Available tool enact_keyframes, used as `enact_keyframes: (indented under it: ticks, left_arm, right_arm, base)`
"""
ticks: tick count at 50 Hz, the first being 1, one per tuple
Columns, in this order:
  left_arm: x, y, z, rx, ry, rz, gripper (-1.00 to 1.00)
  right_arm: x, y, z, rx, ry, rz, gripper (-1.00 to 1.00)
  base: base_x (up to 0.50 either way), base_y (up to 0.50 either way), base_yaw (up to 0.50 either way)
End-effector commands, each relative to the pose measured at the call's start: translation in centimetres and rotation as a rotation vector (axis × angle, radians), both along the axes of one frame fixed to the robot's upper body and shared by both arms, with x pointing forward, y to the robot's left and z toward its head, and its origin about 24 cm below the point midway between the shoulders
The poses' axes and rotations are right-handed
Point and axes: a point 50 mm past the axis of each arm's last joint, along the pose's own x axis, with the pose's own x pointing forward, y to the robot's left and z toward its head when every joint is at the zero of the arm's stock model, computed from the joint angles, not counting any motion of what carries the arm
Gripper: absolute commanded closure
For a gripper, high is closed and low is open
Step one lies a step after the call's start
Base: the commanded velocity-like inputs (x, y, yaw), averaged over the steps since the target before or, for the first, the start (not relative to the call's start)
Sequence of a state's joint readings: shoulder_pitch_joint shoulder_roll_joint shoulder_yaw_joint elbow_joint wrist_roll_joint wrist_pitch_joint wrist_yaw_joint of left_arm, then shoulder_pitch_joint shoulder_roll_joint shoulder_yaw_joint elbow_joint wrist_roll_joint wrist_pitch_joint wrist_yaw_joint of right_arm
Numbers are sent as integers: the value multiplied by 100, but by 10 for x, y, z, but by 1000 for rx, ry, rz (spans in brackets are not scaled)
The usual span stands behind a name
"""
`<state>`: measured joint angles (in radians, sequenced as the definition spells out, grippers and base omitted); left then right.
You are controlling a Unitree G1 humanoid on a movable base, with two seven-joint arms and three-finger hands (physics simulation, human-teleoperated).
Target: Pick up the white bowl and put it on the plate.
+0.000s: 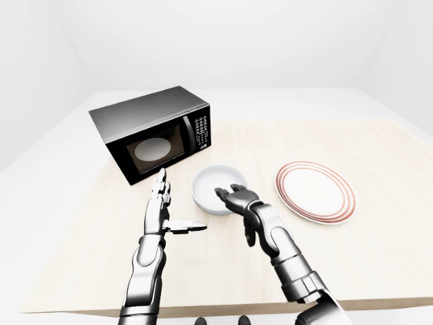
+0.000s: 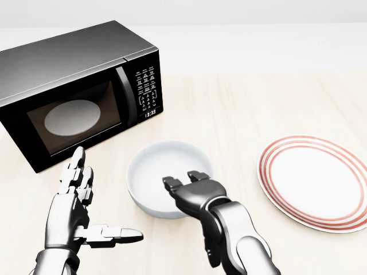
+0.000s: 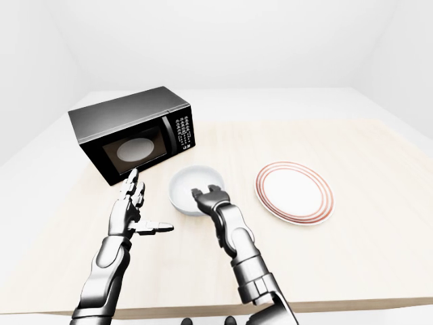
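The white bowl point(image 2: 160, 166) stands on the wooden table between the microwave and the plate. The white plate with red rings point(image 2: 315, 183) lies flat to the bowl's right, apart from it. My right hand point(image 2: 184, 182) is at the bowl's near rim, its fingers point(image 2: 198, 175) curled over the rim into the bowl, not closed round it. The bowl rests on the table. My left hand point(image 2: 103, 200) is open and empty to the bowl's left, fingers up and thumb stretched toward the bowl.
A black microwave point(image 2: 74, 91) with its door shut stands at the upper left, close to the bowl and my left hand. The table point(image 2: 258, 103) stretches on behind the plate. Its near edge shows in the left-eye view point(image 1: 203, 308).
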<state>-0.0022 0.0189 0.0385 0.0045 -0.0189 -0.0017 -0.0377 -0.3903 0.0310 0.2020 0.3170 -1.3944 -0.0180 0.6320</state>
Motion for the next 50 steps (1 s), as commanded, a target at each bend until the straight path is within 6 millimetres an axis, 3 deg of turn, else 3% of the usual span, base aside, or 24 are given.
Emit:
enact_keyframes:
  ticks: [1, 12, 14, 15, 16, 26, 38, 50]
  left_arm:
    - [0, 0, 0, 0, 0, 0, -100]
    - [0, 0, 0, 0, 0, 0, -100]
    - [0, 0, 0, 0, 0, 0, -100]
    - [0, 0, 0, 0, 0, 0, -100]
    - [0, 0, 0, 0, 0, 0, -100]
    - [0, 0, 0, 0, 0, 0, -100]
    - [0, 0, 0, 0, 0, 0, -100]
    - [0, 0, 0, 0, 0, 0, -100]
  right_arm:
    - [1, -1, -2, -4, 5, -2, -100]
    - [1, -2, -8, -7, 6, -5, -100]
    - [1, -2, -7, -4, 3, -3, -25]
    - [1, -2, -7, -1, 0, -3, 29]
    - [1, -2, -7, -1, 0, -2, 100]
    - [2, -1, -6, 22, -22, -4, 100]
    - [6, 2, 11, 91, -95, -11, 100]
    - [12, 3, 42, 142, -253, -29, 100]
  base:
    - [0, 0, 0]
    - [0, 0, 0]
    - [0, 0, 0]
    - [0, 0, 0]
    - [0, 0, 0]
    - [0, 0, 0]
    - [0, 0, 0]
    - [0, 0, 0]
